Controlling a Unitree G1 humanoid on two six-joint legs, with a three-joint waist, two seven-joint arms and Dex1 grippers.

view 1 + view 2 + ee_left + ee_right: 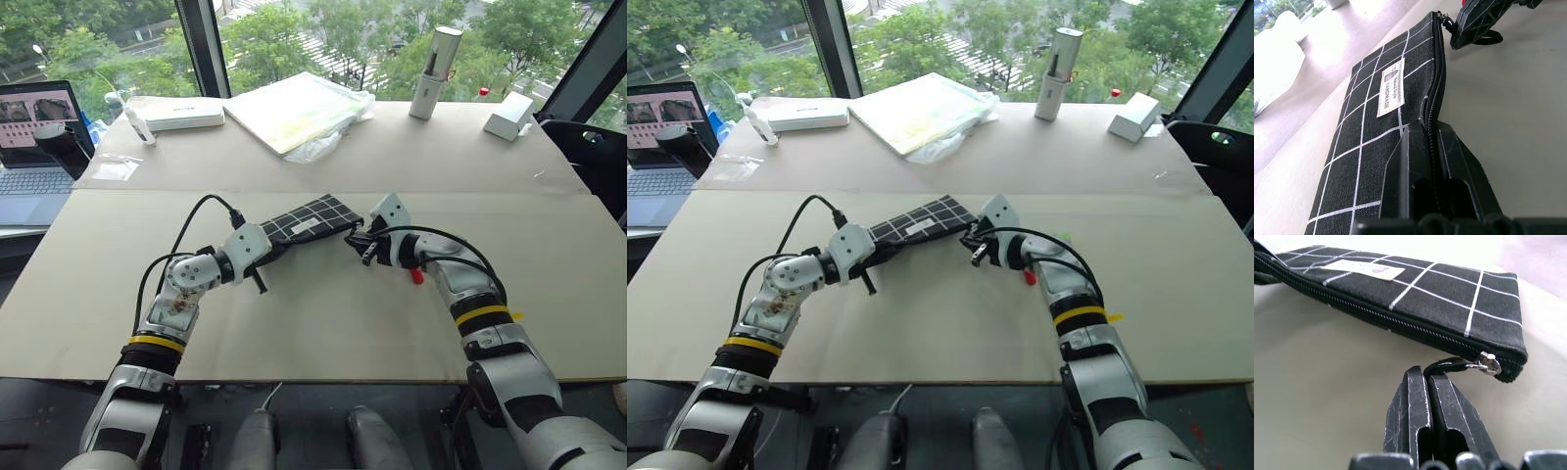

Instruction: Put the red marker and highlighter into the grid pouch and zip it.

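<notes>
The grid pouch (306, 223) is held tilted above the centre of the bench (323, 323), its long axis running from about eight o'clock to two o'clock in the head views, label face up. It is soft woven fabric, light and limp, so it is likely to slide or buckle under a pull along the zipper (1400, 325) unless one end is pinned. The zipper teeth run along the near edge; the metal slider (1488, 363) sits at the two o'clock end, with the black pull cord (1447, 366) hanging from it. The cord is the natural purchase point: thin, flexible, and prone to slip from smooth pads, so it wants a firm pinch close to the slider.

The left tool (1431, 147) is clamped on the pouch's eight o'clock end, its fingers astride the zipper edge, anchoring the fabric. The right tool (1429, 382) is pinched together on the pull cord just beside the slider.

A small red object (416, 277), possibly the red marker's cap end, shows on the bench at about four o'clock from the pouch, partly hidden by the right arm; its identity cannot be confirmed. At the bench's far edge lie a flat plastic-wrapped packet (299, 110) and a white box (184, 116).
</notes>
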